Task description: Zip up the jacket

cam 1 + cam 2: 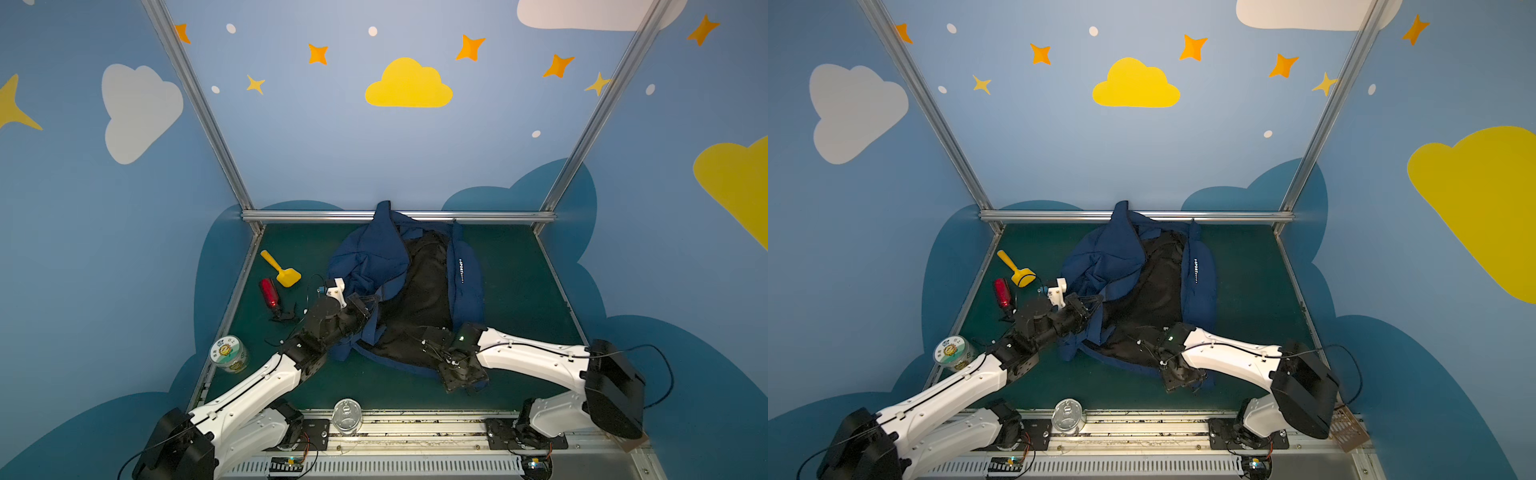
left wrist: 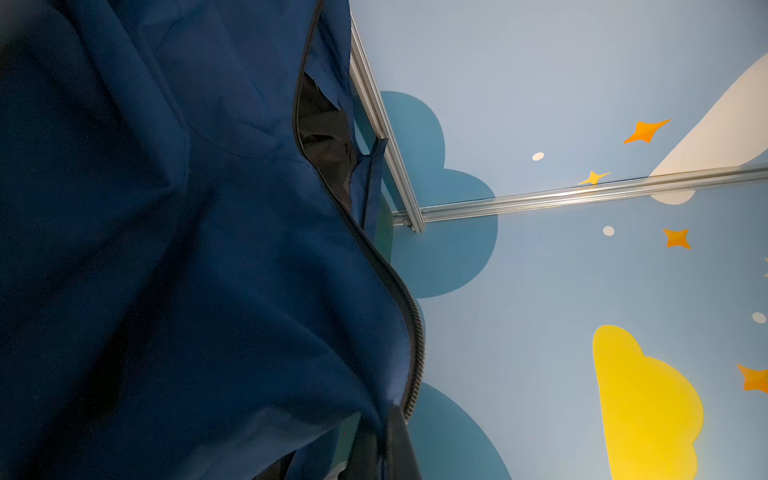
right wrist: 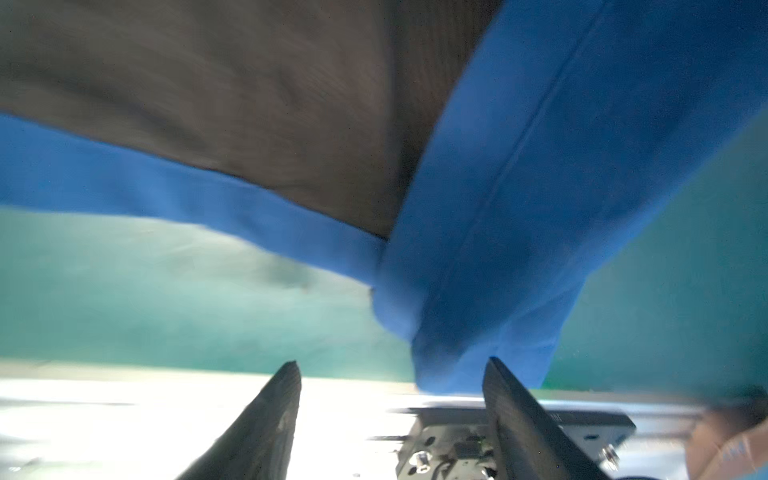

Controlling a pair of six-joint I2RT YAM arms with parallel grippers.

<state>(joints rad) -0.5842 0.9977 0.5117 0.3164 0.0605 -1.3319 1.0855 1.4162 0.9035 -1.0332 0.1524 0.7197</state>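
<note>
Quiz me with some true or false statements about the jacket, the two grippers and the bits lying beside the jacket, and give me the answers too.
1. The jacket is zipped all the way up. False: it lies open, with its black lining showing.
2. The left gripper is shut on the jacket's fabric. True.
3. The right gripper is shut. False: its jaws stand open beside the jacket's hem corner.
4. A yellow scoop lies on the green mat, left of the jacket in both top views. True.
</note>
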